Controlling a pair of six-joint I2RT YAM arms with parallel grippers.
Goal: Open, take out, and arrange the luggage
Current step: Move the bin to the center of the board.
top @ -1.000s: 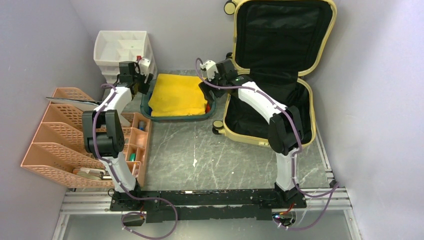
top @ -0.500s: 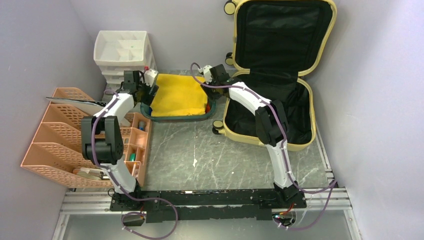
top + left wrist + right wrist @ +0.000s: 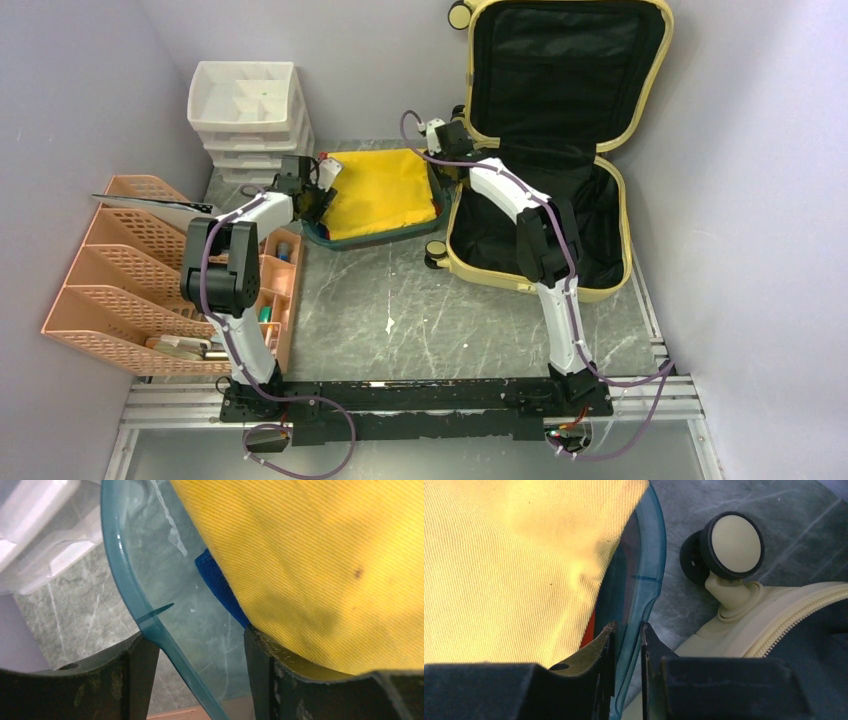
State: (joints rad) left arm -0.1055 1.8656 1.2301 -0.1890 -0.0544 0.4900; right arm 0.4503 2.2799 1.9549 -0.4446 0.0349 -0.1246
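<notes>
The luggage (image 3: 500,280) lies open at the right, its lid (image 3: 565,70) upright against the back wall, showing black lining. One wheel (image 3: 736,540) and the pale shell (image 3: 744,625) show in the right wrist view. To its left sits a teal tray (image 3: 365,240) holding a yellow cloth (image 3: 385,195). My right gripper (image 3: 437,148) is at the tray's far right corner, its jaws (image 3: 626,640) shut on the tray rim (image 3: 651,555). My left gripper (image 3: 322,195) straddles the left rim (image 3: 125,575), jaws (image 3: 200,675) still apart. Blue fabric (image 3: 220,585) peeks from under the cloth.
A white drawer unit (image 3: 248,110) stands at the back left. An orange file rack (image 3: 120,270) and a small orange organiser (image 3: 275,290) line the left side. Walls close in on the left, right and back.
The tray has slid right and turned toward the luggage. My left gripper followed it rightward. The right gripper's jaws closed onto the rim, and the left jaws narrowed a little.
</notes>
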